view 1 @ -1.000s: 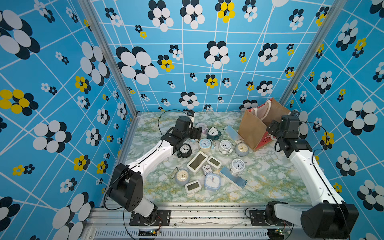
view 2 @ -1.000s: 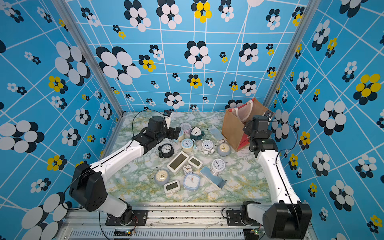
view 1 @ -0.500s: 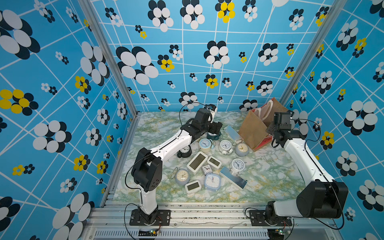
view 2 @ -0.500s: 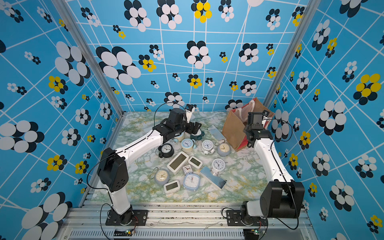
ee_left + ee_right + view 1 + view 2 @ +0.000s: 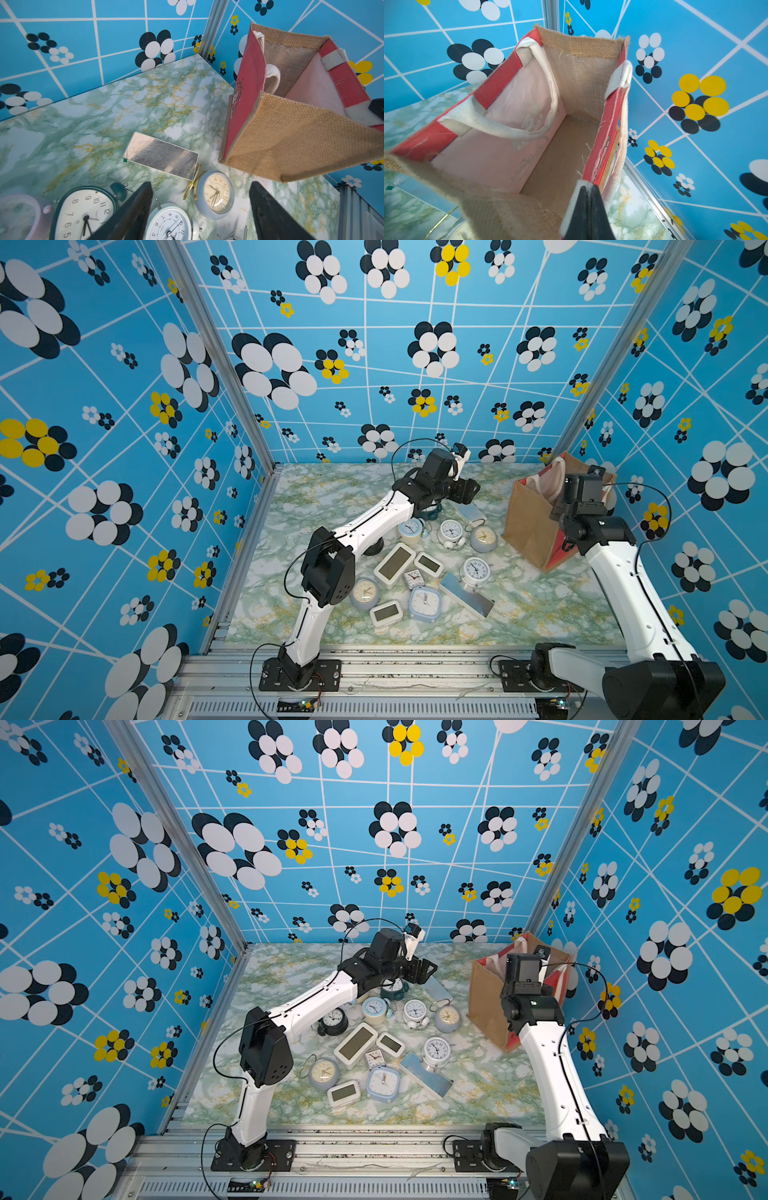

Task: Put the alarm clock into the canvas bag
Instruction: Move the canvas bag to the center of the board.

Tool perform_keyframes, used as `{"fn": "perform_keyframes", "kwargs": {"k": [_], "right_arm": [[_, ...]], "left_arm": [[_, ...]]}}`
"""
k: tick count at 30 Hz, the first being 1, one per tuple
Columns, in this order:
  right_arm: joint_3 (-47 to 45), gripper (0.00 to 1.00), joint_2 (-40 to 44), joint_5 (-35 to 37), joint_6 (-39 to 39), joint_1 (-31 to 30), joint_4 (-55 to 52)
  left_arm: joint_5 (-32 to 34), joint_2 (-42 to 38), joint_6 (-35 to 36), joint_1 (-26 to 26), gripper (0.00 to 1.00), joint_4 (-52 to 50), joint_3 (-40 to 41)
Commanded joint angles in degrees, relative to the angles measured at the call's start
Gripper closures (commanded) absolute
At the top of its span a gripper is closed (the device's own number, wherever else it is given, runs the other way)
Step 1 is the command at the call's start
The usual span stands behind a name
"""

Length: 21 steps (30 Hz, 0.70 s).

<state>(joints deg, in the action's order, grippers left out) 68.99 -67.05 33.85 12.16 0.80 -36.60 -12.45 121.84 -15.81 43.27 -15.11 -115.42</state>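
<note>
Coarse, boxy canvas bag pinched by right hand.

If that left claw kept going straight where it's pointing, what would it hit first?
Probably the canvas bag ahead of the left gripper; depth is unclear.

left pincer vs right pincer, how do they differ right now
The left pincer is open and empty; the right pincer is shut on the rim of the canvas bag. The left pincer hangs over the alarm clocks, the right pincer at the bag's mouth. Both are black.
</note>
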Motion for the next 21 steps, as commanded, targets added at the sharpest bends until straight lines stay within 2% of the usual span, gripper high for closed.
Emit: {"fn": "perform_keyframes", "kwargs": {"k": [1, 4, 8, 12, 16, 21], "right_arm": [[-2.13, 1.00, 3.95, -3.85, -5.82, -0.10, -4.65], [-6.14, 1.00, 10.52, -12.75, -10.80, -0.10, -3.95], [-8.97, 1.00, 19.33, -20.94, -17.11, -0.16, -5.95], [-8.76, 1.00, 24.69, -25.24, -22.14, -0.15, -11.96], [-8.82, 1.00, 28.89, -26.59, -25.67, -0.13, -17.34], [-10.34, 1.00, 34.08, -27.18, -28.53, -0.13, -19.02]], "left_arm": [[-2.96, 0.99, -2.39, 1.44, 0.24, -2.19, -2.89], [-3.57, 1.39, -2.07, 3.03, 0.24, -3.55, -4.31], [-4.69, 2.70, -2.23, 4.59, 0.23, -8.54, -8.64], [-6.98, 3.48, -3.23, 5.56, 0.23, -12.68, -12.43], [-9.49, 4.34, -4.11, 6.76, 0.22, -15.97, -15.72], [-12.24, 6.80, -6.17, 8.14, 0.21, -18.87, -18.25]]}}
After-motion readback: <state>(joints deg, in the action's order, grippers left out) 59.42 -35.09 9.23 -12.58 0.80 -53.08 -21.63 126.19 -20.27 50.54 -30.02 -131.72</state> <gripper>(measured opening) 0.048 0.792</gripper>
